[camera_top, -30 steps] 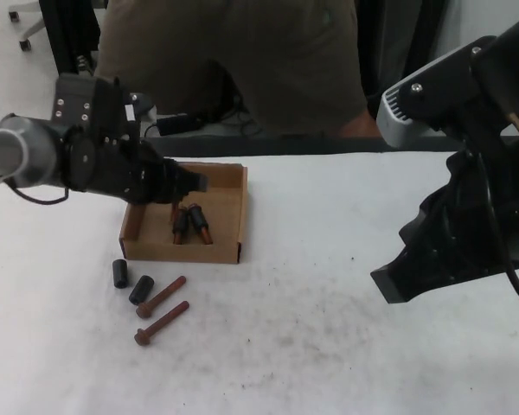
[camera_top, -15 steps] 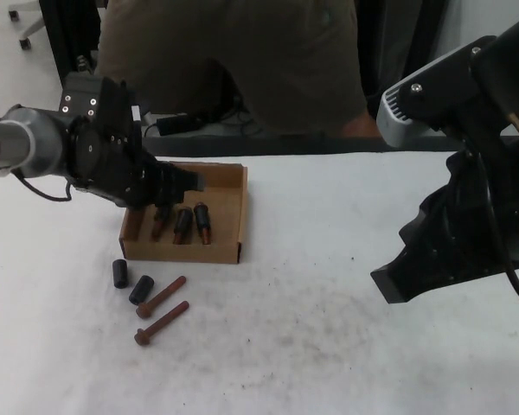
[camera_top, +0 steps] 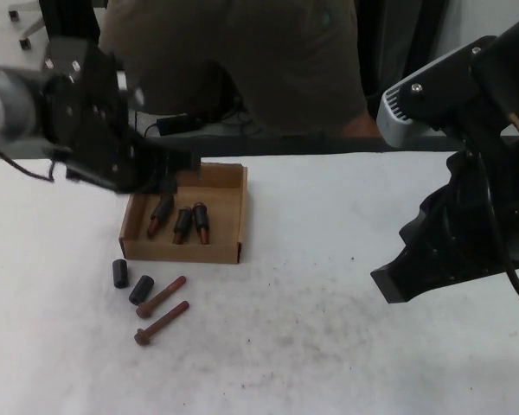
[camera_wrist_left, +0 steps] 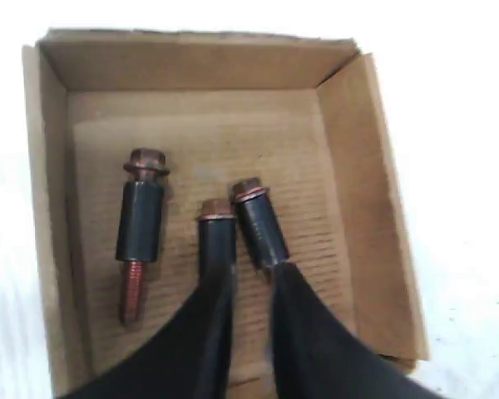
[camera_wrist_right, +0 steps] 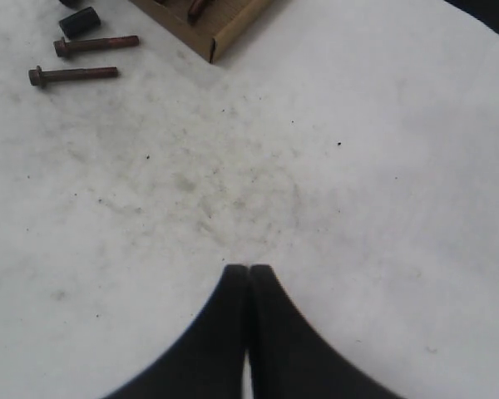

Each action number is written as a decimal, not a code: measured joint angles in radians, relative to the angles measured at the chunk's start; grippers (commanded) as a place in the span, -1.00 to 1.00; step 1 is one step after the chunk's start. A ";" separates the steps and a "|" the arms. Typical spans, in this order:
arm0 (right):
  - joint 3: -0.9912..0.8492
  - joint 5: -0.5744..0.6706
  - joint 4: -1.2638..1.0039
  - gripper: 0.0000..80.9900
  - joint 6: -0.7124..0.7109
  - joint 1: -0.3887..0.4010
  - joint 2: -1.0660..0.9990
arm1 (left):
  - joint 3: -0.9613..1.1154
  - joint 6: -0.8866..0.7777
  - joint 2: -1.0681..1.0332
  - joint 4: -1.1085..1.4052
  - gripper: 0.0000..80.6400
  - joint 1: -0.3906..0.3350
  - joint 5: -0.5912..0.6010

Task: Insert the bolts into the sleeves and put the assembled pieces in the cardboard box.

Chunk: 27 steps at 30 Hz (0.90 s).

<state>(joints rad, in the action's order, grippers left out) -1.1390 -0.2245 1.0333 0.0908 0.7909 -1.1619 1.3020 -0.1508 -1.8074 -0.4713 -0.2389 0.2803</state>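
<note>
The cardboard box (camera_top: pixel 182 252) holds three assembled pieces, each a copper bolt in a black sleeve (camera_top: pixel 162 213). In the left wrist view they lie side by side on the box (camera_wrist_left: pixel 191 62) floor: one apart (camera_wrist_left: pixel 141 220), two close together (camera_wrist_left: pixel 216 245) (camera_wrist_left: pixel 260 224). My left gripper (camera_wrist_left: pixel 251 270) hangs above them, slightly open and holding nothing; in the high view it (camera_top: pixel 186 162) is over the box's back edge. In front of the box lie two loose black sleeves (camera_top: pixel 119 272) (camera_top: pixel 141 288) and two bare bolts (camera_top: pixel 161 296) (camera_top: pixel 162 322). My right gripper (camera_wrist_right: pixel 249 270) is shut on nothing, above bare table at the right.
A person stands behind the bench, beyond the box. The right arm's dark bulk (camera_top: pixel 467 225) takes up the right side. The right wrist view catches the two bolts (camera_wrist_right: pixel 96 43) (camera_wrist_right: pixel 73 75), a sleeve (camera_wrist_right: pixel 79 21) and a box corner (camera_wrist_right: pixel 220 37) far off.
My left gripper has lifted and drawn back from the box, and a third assembled piece now lies free at the box's left side. The right arm has not moved.
</note>
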 measured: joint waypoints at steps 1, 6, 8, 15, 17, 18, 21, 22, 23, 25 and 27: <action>0.000 0.000 0.000 -1.00 0.000 0.000 0.000 | 0.000 0.000 0.024 -0.003 -0.92 0.000 0.004; 0.000 0.000 0.000 -1.00 -0.082 0.000 0.000 | -0.003 0.019 0.114 -0.037 -0.98 0.000 0.005; 0.000 0.000 0.000 -1.00 -0.091 0.000 0.000 | -0.007 0.029 0.177 -0.052 -0.98 0.000 0.005; 0.000 0.000 0.002 -1.00 -0.113 0.000 0.000 | -0.261 0.041 0.564 -0.150 -0.98 0.000 -0.045; 0.000 0.000 0.002 -1.00 -0.113 0.000 0.000 | -0.330 0.022 0.673 -0.152 -0.98 0.000 -0.048; 0.000 0.000 0.002 -1.00 -0.113 0.000 0.000 | -0.367 0.014 0.736 -0.154 -0.98 0.000 -0.047; 0.000 0.000 0.004 -1.00 -0.113 0.000 0.000 | -0.467 -0.007 1.003 -0.168 -0.98 0.000 -0.047; 0.000 0.000 0.004 -1.00 -0.113 0.000 0.000 | -0.494 -0.012 1.066 -0.173 -0.98 0.000 -0.047; 0.000 0.000 0.004 -1.00 -0.113 0.000 0.000 | -0.518 -0.016 1.122 -0.181 -0.98 0.000 -0.047; 0.000 0.000 0.004 -1.00 -0.130 0.000 0.000 | -0.553 -0.023 1.234 -0.199 -0.98 0.000 -0.047; 0.000 0.011 -0.003 -1.00 -0.180 0.000 0.000 | -0.571 -0.025 1.275 -0.217 -0.98 0.000 -0.047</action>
<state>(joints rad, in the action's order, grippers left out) -1.1390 -0.2139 1.0299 -0.0895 0.7909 -1.1619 0.7311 -0.1758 -0.5324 -0.6879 -0.2389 0.2329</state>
